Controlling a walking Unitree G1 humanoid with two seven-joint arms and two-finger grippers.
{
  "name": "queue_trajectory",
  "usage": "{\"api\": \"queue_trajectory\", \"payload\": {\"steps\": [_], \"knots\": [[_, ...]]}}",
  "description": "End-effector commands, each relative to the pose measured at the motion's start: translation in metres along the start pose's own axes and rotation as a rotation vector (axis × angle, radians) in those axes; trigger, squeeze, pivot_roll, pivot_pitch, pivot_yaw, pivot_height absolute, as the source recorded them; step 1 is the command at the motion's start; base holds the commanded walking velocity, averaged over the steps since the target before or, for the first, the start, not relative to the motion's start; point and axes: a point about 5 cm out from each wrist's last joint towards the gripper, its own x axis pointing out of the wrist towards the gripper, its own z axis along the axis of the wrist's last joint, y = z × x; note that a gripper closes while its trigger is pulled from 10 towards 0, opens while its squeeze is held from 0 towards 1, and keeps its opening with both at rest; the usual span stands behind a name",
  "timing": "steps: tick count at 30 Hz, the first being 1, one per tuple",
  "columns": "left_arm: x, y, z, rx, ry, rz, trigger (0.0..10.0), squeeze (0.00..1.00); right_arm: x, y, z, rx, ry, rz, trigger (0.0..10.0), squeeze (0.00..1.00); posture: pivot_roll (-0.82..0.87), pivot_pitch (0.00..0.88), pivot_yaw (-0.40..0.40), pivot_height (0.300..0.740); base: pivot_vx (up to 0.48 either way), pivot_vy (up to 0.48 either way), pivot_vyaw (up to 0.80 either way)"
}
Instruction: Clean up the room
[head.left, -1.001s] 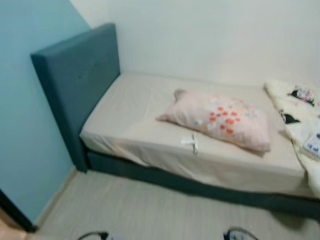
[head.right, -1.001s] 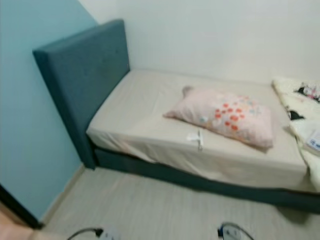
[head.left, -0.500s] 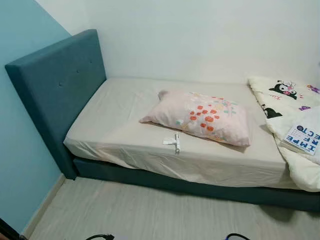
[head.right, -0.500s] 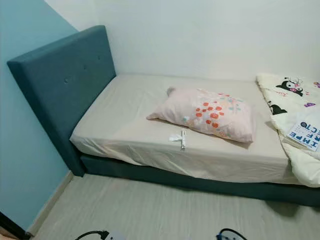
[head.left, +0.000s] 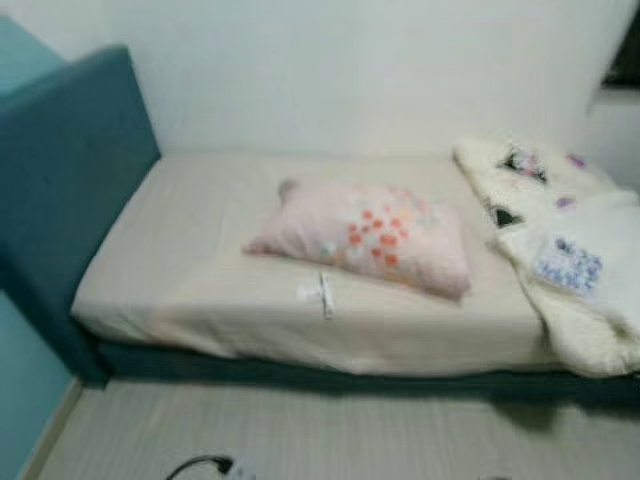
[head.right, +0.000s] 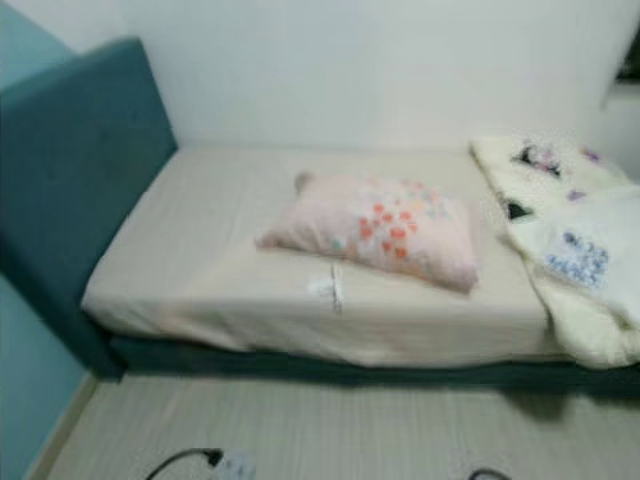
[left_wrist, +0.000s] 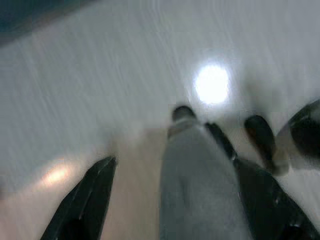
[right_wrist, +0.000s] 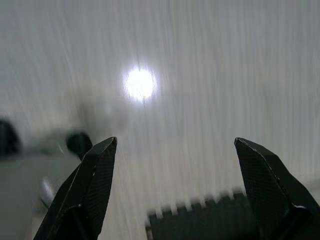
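Two things jump out versus a moment back: the whole view has slid so the headboard (head.left: 65, 190) now sits at the far left edge and way more of the blanket (head.left: 560, 250) shows on the right. Everything's blurry too. That's the camera turning, not the stuff moving; the pillow (head.left: 365, 235) lies in the same spot on the bed (head.left: 200, 290), with the little white clip (head.left: 318, 292) just in front of it near the mattress edge. My guess is it's scanning for what to tidy, nothing picked yet.

Pillow's soft, pale pink, orange flower print, slightly crumpled. Sheet is smooth beige. Blanket looks fluffy cream with cartoon prints, bunched in a heap. Headboard is teal fabric.

Both arms hang over the pale floor (right_wrist: 200, 60): left gripper (left_wrist: 175, 200) and right gripper (right_wrist: 175, 190) both spread wide, holding nothing.
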Motion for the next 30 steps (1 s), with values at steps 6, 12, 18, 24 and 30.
{"api": "queue_trajectory", "payload": {"steps": [6,12,18,24,30], "knots": [[-0.002,0.002,-0.014,0.01,0.053,0.0,10.0,0.0,0.002,0.019,0.017,0.02,-0.052,0.056,10.0,0.0,0.03,0.0,-0.006,0.74,0.449,0.0,0.0],[-0.002,0.002,-0.014,0.015,0.054,0.001,10.0,0.0,0.003,0.03,0.035,0.058,-0.088,0.082,10.0,0.0,0.03,0.0,-0.006,0.74,0.446,0.0,0.0],[-0.002,0.003,-0.016,0.008,0.061,0.023,10.0,0.0,0.003,0.038,0.062,-0.016,-0.187,0.144,10.0,0.0,0.02,0.0,-0.001,0.74,0.355,0.0,0.0],[-0.003,0.005,-0.018,0.013,0.079,0.042,10.0,0.0,-0.002,0.053,0.095,-0.131,-0.318,0.314,10.0,0.0,0.02,0.003,0.002,0.74,0.0,0.0,0.11],[-0.003,0.005,-0.018,0.012,0.084,0.044,10.0,0.0,-0.003,0.056,0.104,-0.156,-0.332,0.284,10.0,0.0,0.02,0.005,0.0,0.74,0.0,0.0,0.33]]}}
